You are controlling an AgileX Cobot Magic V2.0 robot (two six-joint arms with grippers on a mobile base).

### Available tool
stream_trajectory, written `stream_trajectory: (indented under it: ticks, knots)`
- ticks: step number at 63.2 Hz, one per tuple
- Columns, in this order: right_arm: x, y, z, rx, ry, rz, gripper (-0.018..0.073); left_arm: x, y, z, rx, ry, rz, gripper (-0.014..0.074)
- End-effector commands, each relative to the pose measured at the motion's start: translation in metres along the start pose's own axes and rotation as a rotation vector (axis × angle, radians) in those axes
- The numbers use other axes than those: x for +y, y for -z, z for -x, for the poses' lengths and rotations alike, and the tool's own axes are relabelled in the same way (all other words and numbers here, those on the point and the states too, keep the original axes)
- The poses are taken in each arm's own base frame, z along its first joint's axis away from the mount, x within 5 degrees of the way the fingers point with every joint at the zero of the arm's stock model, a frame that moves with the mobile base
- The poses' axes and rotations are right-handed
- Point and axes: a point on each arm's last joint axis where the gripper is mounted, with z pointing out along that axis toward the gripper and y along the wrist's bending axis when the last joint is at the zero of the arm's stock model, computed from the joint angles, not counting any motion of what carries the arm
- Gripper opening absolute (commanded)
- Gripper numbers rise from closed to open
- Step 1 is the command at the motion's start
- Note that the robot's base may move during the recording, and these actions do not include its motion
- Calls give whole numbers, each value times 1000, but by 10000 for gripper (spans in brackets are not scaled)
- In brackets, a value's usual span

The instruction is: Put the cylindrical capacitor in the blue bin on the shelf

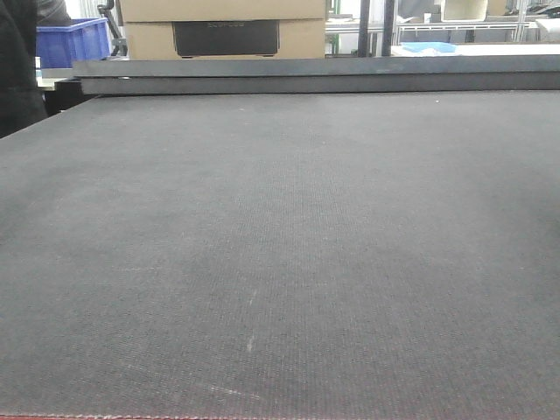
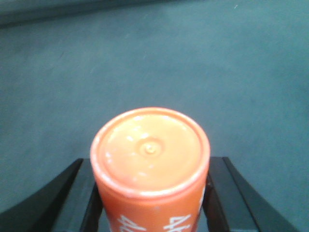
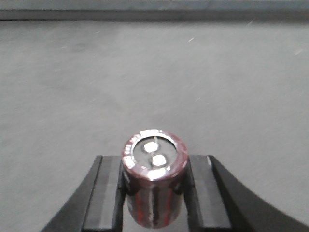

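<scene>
The dark-red cylindrical capacitor is clamped between the black fingers of the right gripper, with the grey mat seen beyond it. An orange cylinder bearing white print is clamped likewise by the left gripper.

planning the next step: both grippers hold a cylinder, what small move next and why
Probably raise the right gripper and carry it forward: its dark red capacitor is already clamped, the left gripper likewise holds an orange cylinder, and both wrist views show only bare mat ahead.
</scene>
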Motion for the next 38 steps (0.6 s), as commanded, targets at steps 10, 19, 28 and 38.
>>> stream_trajectory:
  ticks: [10,19,28,38]
  knots:
    - [13,11,-1,8,47,85,-162,7,52,-10,-50,15,53,-111]
    - [17,15,-4,21,73,111,-162,8,63,-15,-48,70,52,-111]
    - [18,16,-4,15,80,112,-162,8,64,-16,-36,71,53,-111]
    - [17,16,-3,9,80,112,-162,8,64,-16,-36,71,53,-111]
